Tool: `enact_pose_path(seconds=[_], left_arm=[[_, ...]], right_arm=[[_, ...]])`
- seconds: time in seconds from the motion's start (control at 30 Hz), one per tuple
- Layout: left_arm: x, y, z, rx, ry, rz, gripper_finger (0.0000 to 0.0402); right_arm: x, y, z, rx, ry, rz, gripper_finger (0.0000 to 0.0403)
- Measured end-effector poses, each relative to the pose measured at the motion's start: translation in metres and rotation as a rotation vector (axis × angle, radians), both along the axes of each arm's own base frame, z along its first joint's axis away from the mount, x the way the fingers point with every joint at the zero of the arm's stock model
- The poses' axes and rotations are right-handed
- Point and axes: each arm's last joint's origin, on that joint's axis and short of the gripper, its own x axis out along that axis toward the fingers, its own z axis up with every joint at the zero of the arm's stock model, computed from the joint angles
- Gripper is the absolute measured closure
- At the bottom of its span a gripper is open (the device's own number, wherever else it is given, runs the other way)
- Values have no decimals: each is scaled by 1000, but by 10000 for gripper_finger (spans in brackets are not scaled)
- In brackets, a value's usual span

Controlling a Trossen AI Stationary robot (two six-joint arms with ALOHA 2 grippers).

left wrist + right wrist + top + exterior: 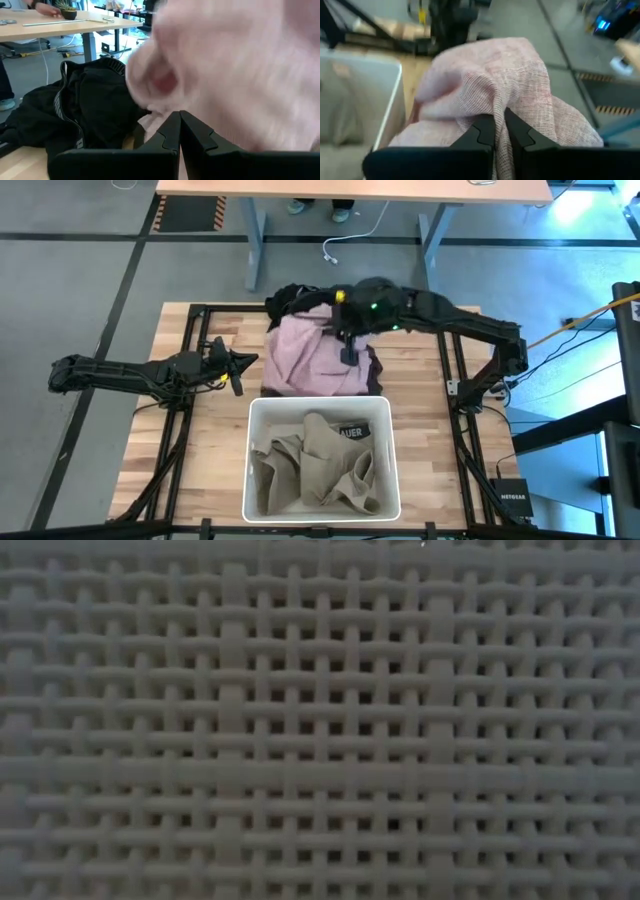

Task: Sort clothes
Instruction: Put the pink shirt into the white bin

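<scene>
A pale pink garment (305, 360) hangs above the table's far middle, partly over a heap of black clothes (290, 300), which also shows in the left wrist view (85, 105). An olive-khaki garment (320, 465) and a black piece lie in the white bin (255, 415). My right gripper (348, 352) stands over the pink garment and is shut on it (500, 122). My left gripper (243, 365) is shut and empty (179, 120), just left of the pink garment's left edge. My right gripper pinches a raised fold of the pink garment (495, 102) between its two fingers, near the middle of the garment's width. The fingers come from the right, slanting down. The cloth rises in a ridge at the fingers. The rest of it hangs below the fingers.
The white bin stands at the near middle and its mesh wall (320, 720) fills the low view. A black frame of rails (185, 380) runs along the table's left and right sides. Bare wood (210, 450) lies left and right of the bin.
</scene>
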Motion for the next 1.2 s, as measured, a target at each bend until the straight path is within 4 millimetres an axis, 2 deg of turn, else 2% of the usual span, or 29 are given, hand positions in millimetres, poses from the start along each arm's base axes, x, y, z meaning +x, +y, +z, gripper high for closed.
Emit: enact_pose_path(seconds=[0.3, 0.5, 0.7, 1.03, 1.2], left_arm=[[0, 0, 0, 0, 0, 0, 401], [0, 0, 0, 0, 0, 0, 402], [0, 0, 0, 5, 3, -1, 401], [0, 0, 0, 7, 3, -1, 401], [0, 0, 0, 7, 3, 1, 402]], right_arm=[[-27, 5, 71, -30, -232, 16, 387], [-44, 12, 100, 19, -339, 95, 387], [-60, 37, 123, 37, -424, 201, 387], [-84, 99, 136, 84, -464, 436, 383], [-79, 127, 116, 113, -297, 520, 386]])
